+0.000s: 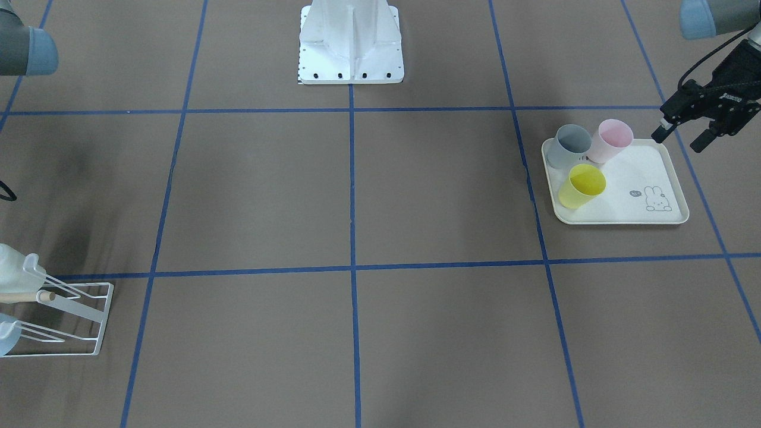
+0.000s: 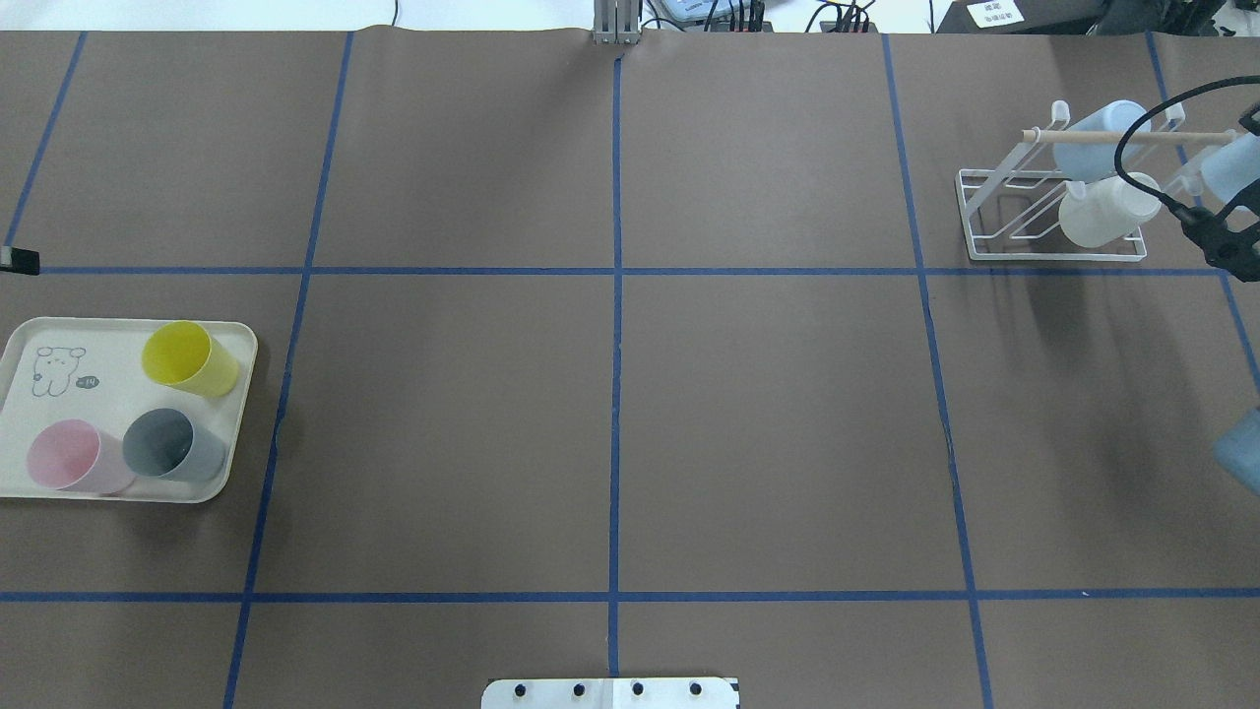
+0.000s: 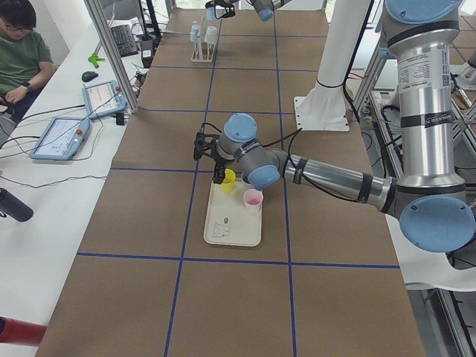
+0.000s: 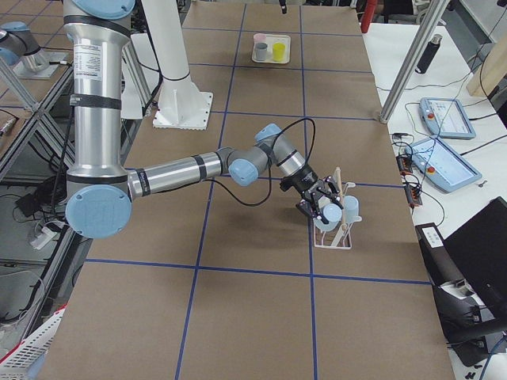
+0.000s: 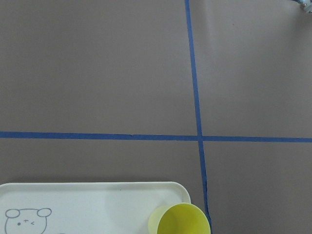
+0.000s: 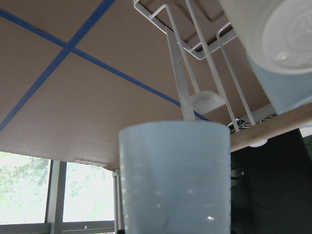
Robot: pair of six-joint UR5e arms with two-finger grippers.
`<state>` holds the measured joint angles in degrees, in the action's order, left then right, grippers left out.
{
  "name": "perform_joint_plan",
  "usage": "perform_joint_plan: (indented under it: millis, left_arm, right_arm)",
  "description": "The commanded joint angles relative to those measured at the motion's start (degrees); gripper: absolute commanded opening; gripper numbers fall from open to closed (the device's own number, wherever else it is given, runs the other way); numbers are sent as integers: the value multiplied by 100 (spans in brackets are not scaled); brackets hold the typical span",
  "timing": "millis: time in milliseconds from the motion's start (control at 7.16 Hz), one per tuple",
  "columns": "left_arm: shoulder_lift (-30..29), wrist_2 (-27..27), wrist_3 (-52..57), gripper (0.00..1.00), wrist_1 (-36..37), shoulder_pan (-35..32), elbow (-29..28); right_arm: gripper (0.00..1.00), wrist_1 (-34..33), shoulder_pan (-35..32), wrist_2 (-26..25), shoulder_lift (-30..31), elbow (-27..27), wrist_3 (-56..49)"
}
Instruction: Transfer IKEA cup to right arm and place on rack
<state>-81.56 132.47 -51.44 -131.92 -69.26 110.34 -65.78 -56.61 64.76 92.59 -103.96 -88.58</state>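
We see the right gripper clamped on the pale blue cup, held right up against the rack, while the left gripper hangs wide open and empty by the tray's corner, near the pink cup.

Brown paper is covering the long table, with blue tape lines crossing it in a grid. A white bench is running alongside it, carrying touchscreen pendants and cables, with an aluminium post rising at its edge. A person in a green shirt is sitting there. Daylight is coming through windows.
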Motion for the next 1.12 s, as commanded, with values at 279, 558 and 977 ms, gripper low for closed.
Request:
perform_joint_plan:
  millis: [279,558,977]
  left_arm:
    - [-1,7,-7,100,-1,0,-3]
    - [-1,7,-15,100,-1,0,-3]
    - [-27,7,-24,100,-1,9,-3]
  right_arm:
    - [46,3,325,-297,-48,69,60]
    - [50,38,448,-542,-144,384,60]
    - [57,47,562,-579,-277,509,60]
